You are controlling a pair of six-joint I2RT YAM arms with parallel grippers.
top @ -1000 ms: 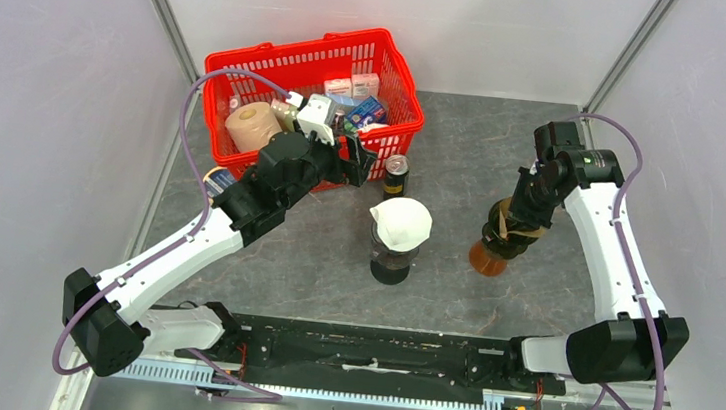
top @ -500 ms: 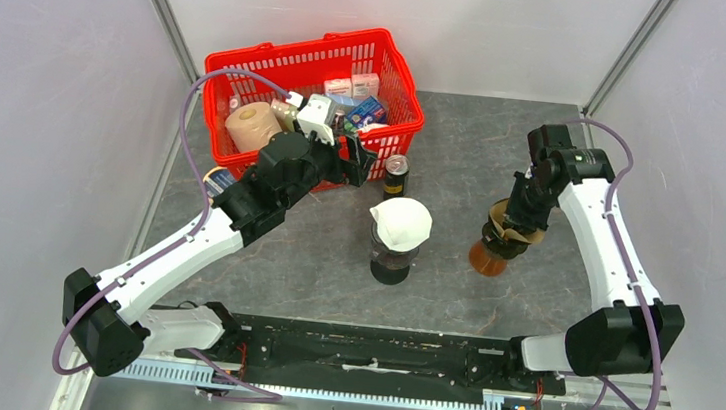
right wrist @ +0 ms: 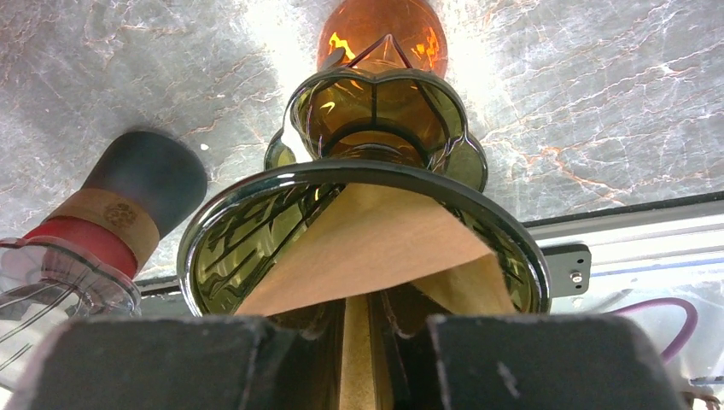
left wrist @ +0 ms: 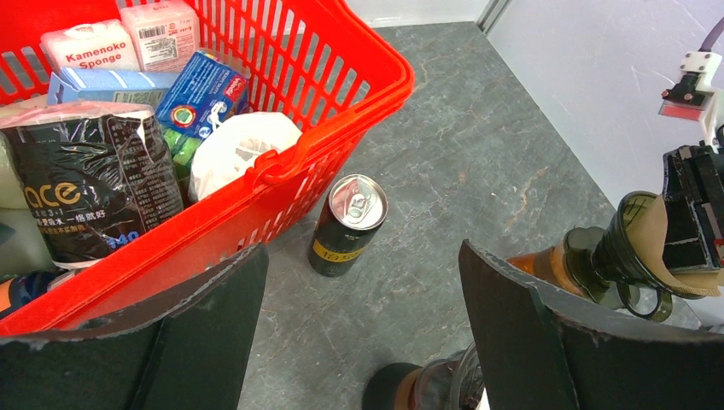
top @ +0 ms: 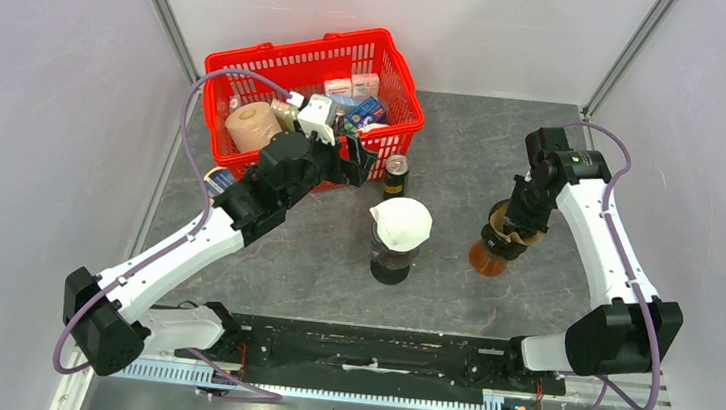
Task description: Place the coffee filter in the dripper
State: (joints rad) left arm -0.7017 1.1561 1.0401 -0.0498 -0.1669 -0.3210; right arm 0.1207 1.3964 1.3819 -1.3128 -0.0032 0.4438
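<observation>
Right pincer [right wrist: 363, 346]: nearly closed, pinching the edge of the brown coffee filter [right wrist: 367, 248], probably to steer its cone, which sat partly inside the green glass dripper [right wrist: 243, 256] atop the amber carafe [right wrist: 376, 30] on the tabletop [right wrist: 128, 68]. Left pincer [left wrist: 359, 299]: wide open, empty, hovering clear beside the red basket [left wrist: 341, 120].

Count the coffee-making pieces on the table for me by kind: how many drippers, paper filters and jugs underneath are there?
Drippers: 2 (clear ribbed glass dripper, olive-green glass dripper)
Paper filters: 2 (white paper filter, brown paper filter)
Jugs underneath: 2 (dark jug, amber glass jug)
Total: 6
</observation>
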